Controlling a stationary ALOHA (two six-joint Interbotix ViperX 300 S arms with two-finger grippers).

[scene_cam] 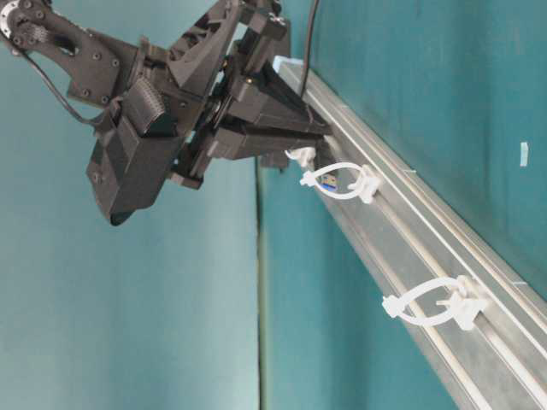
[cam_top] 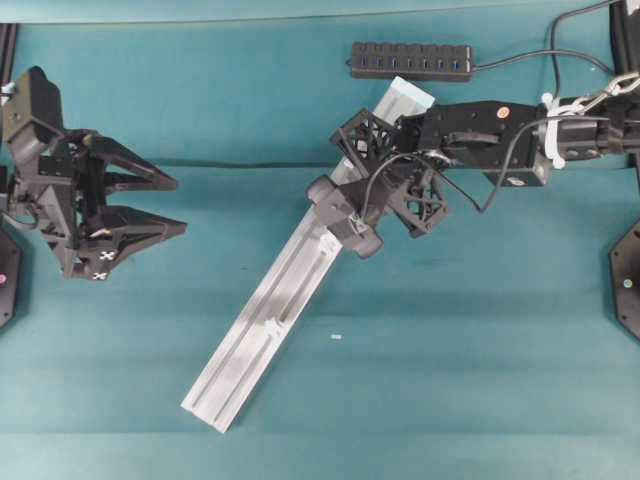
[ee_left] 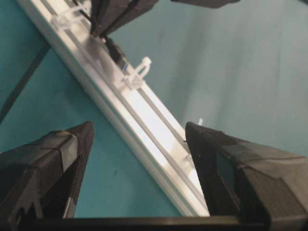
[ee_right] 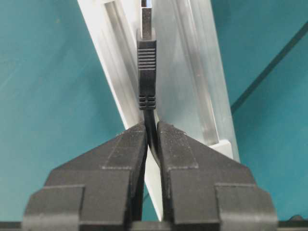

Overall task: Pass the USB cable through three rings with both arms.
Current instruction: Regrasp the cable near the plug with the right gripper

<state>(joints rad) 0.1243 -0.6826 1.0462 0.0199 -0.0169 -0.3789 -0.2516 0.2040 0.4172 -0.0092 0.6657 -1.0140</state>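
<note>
Nearest the right wrist camera, the right gripper (ee_right: 152, 126) has its jaws pinched nearly shut on the USB cable (ee_right: 147, 72), just behind the ribbed black plug, which points forward along the rail.

Teal desk (cam_top: 480, 380) covers almost the whole overhead view, with wide bare cloth below and to the right of the rail. A long silver aluminium rail (cam_top: 262, 340) lies diagonally across the middle, its lower end toward the front-left and its upper end near a black multi-port hub (cam_top: 410, 60) at the back edge.

Right arm (cam_top: 490, 135) reaches in from the right edge and hangs over the rail's upper part. From table level the plug's metal tip sits at the opening of the second ring (scene_cam: 338, 184) — I cannot tell whether it is inside the loop. A third ring (scene_cam: 432, 305) stands further down the rail, well apart and unobstructed.

Left gripper (cam_top: 180, 205) hovers at the left edge, well apart from the rail, jaws spread wide and holding nothing — open cloth lies between them.
</note>
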